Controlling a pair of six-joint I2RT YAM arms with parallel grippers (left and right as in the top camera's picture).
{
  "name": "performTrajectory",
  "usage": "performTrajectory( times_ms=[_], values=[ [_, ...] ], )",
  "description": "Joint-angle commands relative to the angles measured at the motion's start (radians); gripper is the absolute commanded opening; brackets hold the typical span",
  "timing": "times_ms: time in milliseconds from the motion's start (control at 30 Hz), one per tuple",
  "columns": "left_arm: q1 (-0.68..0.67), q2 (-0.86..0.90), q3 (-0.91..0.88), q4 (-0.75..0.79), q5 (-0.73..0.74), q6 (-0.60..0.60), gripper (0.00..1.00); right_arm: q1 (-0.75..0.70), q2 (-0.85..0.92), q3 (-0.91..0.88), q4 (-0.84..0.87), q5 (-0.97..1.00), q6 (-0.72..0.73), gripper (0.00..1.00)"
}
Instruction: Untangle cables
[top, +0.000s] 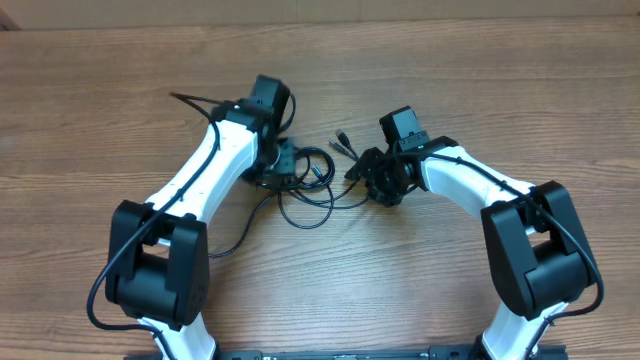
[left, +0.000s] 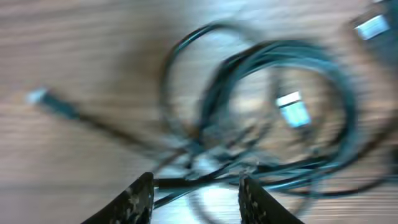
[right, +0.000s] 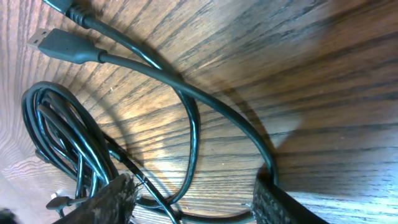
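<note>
So both arms are reaching into the middle of the wooden table (top: 480, 80), and the cables (top: 315, 172) are sitting in a messy pile right between the two grippers. One thin black cord is trailing off toward the near edge under the left arm.

The left gripper (top: 283, 165) is hovering over the left side of the tangle. From its wrist camera the left gripper (left: 196, 196) is showing its fingers (left: 140, 199) standing apart, with a couple of thin cords crossing the gap between them. That view is pretty smeared, so I can't tell whether either finger is actually touching a cord. Several loops of cable (left: 273, 50) are overlapping ahead of it, with a silver plug (left: 292, 106) lying inside the loops.

The right gripper (top: 372, 180) is sitting at the right side of the pile. Its wrist view is sharp: the right gripper (right: 193, 208) is spread wide, low over the wood, and one cable (right: 186, 91) is curving down right beside the inner face of one finger. A USB plug (right: 46, 38) is lying flat on the table at that cable's far end, and a bundle of thinner loops (right: 62, 130) is bunching up on the other side.
</note>
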Motion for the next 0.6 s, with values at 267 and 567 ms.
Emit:
performTrajectory(
  times_ms=[267, 567],
  values=[
    [-0.117, 0.146, 0.012, 0.235, 0.122, -0.291, 0.4, -0.064, -0.079, -0.019, -0.124, 0.237, 0.004, 0.64],
    [-0.15, 0.225, 0.012, 0.467, 0.223, -0.423, 0.34, -0.007, -0.079, -0.019, -0.061, 0.09, -0.098, 0.67]
  ],
)
